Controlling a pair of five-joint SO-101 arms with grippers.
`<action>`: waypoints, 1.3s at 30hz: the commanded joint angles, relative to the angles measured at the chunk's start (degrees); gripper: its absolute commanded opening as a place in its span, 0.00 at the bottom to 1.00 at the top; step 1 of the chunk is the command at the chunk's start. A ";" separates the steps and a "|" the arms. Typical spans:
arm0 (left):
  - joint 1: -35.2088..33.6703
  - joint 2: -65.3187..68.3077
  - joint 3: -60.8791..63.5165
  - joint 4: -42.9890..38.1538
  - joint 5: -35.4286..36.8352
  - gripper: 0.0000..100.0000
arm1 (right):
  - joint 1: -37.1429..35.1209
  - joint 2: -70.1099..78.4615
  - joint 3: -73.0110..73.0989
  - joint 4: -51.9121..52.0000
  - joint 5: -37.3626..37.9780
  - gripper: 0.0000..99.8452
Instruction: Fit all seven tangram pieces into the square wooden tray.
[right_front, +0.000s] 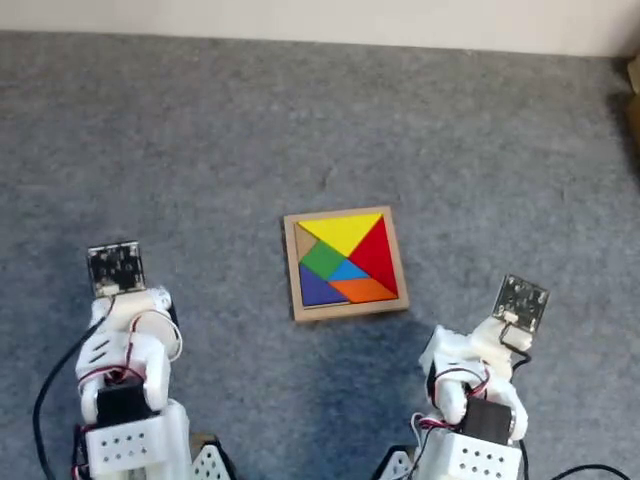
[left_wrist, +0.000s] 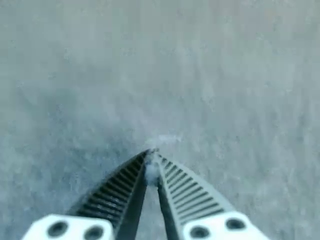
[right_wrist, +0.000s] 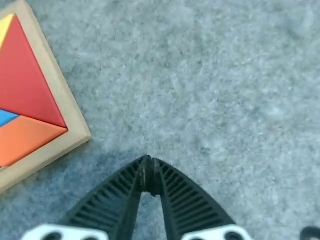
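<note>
Overall: grey felt-like worktop, pale wall strip along far edge. Worktop runs wide on every side of square wooden tray, mid-worktop, slightly skewed. Inside, flush: yellow triangle, red triangle, green piece, orange piece. Left claw tips together, well apart from tray. Right claw tips together, near tray corner, not touching.

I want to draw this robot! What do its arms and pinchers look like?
The left arm and right arm are white plastic with black motor blocks, red and black wires, and a dark square circuit board at each wrist. The left gripper and right gripper have black ribbed fingers tapering to points, on white bases with round holes.
</note>
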 joint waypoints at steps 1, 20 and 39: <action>-0.66 -4.88 0.92 4.92 0.26 0.01 | -0.48 0.13 7.25 0.31 0.70 0.00; -0.75 -3.74 0.92 18.55 0.35 0.01 | -0.48 0.13 7.25 0.31 0.70 0.00; -0.75 -3.74 0.92 28.66 0.35 0.01 | -0.48 0.13 7.25 0.31 0.70 0.00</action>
